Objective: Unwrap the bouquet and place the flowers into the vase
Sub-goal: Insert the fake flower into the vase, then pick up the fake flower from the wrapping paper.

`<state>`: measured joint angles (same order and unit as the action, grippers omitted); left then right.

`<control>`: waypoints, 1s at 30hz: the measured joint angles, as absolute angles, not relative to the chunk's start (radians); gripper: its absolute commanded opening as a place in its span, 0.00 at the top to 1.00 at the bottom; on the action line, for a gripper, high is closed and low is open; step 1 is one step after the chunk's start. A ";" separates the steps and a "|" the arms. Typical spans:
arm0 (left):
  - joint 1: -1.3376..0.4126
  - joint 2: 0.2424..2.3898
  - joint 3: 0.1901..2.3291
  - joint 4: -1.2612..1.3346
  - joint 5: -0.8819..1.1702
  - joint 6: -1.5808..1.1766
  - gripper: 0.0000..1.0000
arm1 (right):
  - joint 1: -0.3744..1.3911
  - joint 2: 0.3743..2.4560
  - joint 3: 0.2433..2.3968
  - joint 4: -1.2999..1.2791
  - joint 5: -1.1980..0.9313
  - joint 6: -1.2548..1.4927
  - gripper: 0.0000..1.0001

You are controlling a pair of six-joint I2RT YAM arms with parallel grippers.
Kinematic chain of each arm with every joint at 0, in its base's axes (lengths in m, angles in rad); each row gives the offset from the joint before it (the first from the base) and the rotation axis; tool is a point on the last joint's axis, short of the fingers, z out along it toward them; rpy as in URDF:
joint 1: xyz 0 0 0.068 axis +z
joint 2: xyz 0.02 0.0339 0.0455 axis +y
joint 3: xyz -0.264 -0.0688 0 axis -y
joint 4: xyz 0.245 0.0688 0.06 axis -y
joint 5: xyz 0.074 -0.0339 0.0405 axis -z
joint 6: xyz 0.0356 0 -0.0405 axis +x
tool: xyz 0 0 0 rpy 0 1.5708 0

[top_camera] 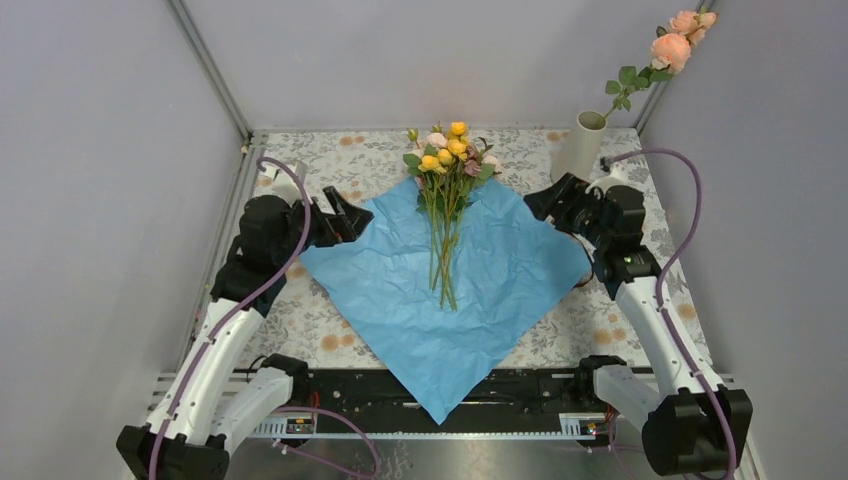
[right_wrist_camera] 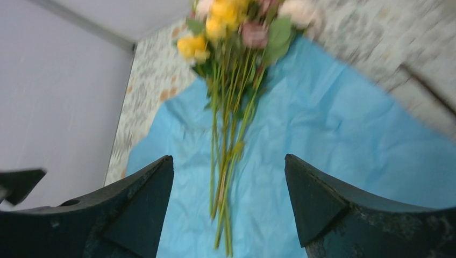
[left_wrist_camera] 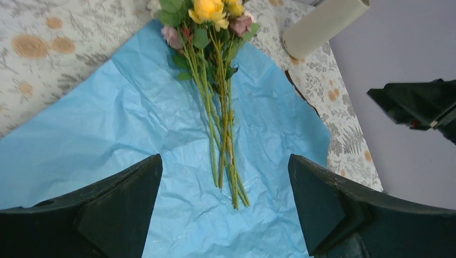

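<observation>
top external view: flowers (top_camera: pixel 445 200) loose, lying mid-sheet on flat blue paper (top_camera: pixel 500 300); vase (top_camera: pixel 580 145) upright at far right, several peach rose (top_camera: pixel 672 48) blooms in it. left gripper (top_camera: pixel 352 222) and right gripper (top_camera: pixel 540 203) both spread, empty, at the sheet's side corners. risks: a pinch catching paper with the thin stems; a nudge tipping the slim vase.
</observation>
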<state>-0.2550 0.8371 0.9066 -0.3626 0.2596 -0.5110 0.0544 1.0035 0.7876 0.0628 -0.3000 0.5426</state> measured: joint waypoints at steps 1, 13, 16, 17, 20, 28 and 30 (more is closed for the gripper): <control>-0.263 0.837 0.887 -0.349 0.262 -0.526 0.07 | 0.076 0.996 0.766 0.047 -0.316 0.552 0.20; -0.579 0.940 0.642 -0.187 0.119 -0.713 0.11 | 0.295 0.865 0.479 0.040 -0.352 0.689 0.29; -0.646 1.033 0.641 -0.119 0.061 -0.744 0.15 | 0.309 0.865 0.443 0.052 -0.350 0.716 0.33; -0.667 1.060 0.641 -0.097 0.042 -0.752 0.17 | 0.313 0.865 0.436 0.055 -0.348 0.722 0.34; -0.723 1.154 0.662 -0.046 -0.019 -0.762 0.29 | 0.317 0.865 0.432 0.058 -0.336 0.733 0.35; -0.785 1.437 0.860 0.033 -0.162 -0.753 0.46 | 0.318 0.842 0.427 0.062 -0.322 0.749 0.37; -0.789 1.496 0.907 0.043 -0.186 -0.748 0.49 | 0.318 0.833 0.419 0.063 -0.321 0.751 0.37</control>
<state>-0.7891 1.4963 0.9073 0.0429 -0.1860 -0.7475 0.3180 0.8326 0.4187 0.0631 -0.3210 0.7506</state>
